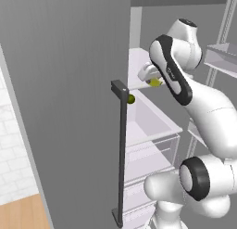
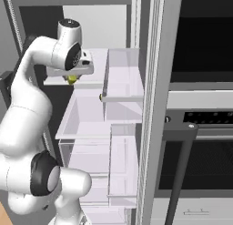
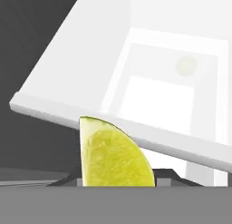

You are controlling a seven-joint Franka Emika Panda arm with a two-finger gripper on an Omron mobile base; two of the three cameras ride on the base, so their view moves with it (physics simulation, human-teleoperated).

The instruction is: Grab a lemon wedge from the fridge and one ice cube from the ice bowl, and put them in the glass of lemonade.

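Note:
The lemon wedge [image 3: 113, 155], yellow-green with a thin green rind, sits upright between my two dark fingertips, and the gripper [image 3: 117, 178] is shut on it. From the base, the wedge [image 1: 155, 83] [image 2: 72, 79] hangs under the gripper [image 1: 154, 79] [image 2: 73, 75] at the front edge of a white shelf [image 1: 139, 66] inside the open fridge [image 1: 69, 107]. The ice bowl and the glass of lemonade are out of view.
A small dark green round fruit [image 1: 131, 99] [image 2: 100, 97] lies just below the shelf, above a clear drawer [image 1: 152, 126]. The grey fridge door with its dark bar handle [image 1: 122, 154] stands to the left. Door racks [image 2: 123, 87] and the black oven [image 2: 205, 128] are to the right.

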